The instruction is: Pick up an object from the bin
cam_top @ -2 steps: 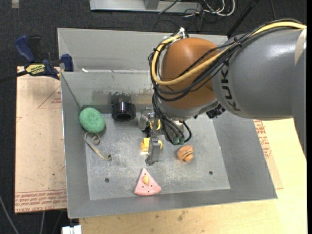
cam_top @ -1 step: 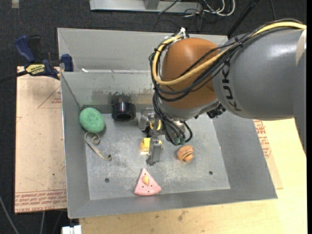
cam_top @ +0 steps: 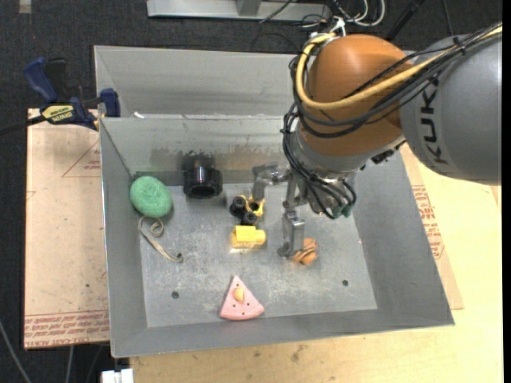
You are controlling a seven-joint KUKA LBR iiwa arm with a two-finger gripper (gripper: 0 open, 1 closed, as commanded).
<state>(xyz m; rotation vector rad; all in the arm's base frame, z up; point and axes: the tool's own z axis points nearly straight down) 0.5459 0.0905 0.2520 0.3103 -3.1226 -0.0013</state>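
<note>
Arm: the KUKA arm, with its orange wrist cover and cables, reaches in from the right over the middle of the grey metal bin (cam_top: 128,214).
Gripper: the gripper (cam_top: 274,228) is low over the bin floor, right of centre, its two fingers spread apart with nothing pinched between them.
Far finger: its tip stands just beside the small black-and-yellow toy (cam_top: 246,207).
Near finger: its tip comes down next to the small orange piece (cam_top: 304,253); I cannot tell whether they touch.
Nearest things: the orange piece lies on the floor right of centre, on the outer side of the near finger; the yellow block (cam_top: 247,236) lies just left of the gap between the fingers, below the black-and-yellow toy.
Left side: a green oval lump (cam_top: 150,196) sits near the left wall, with a tan loop of band (cam_top: 160,242) on the floor below it.
Back: a black cylinder (cam_top: 201,175) rests by the far wall, right of the green lump.
Front: a pink wedge (cam_top: 241,302) lies alone near the front edge, well apart from the gripper.
</note>
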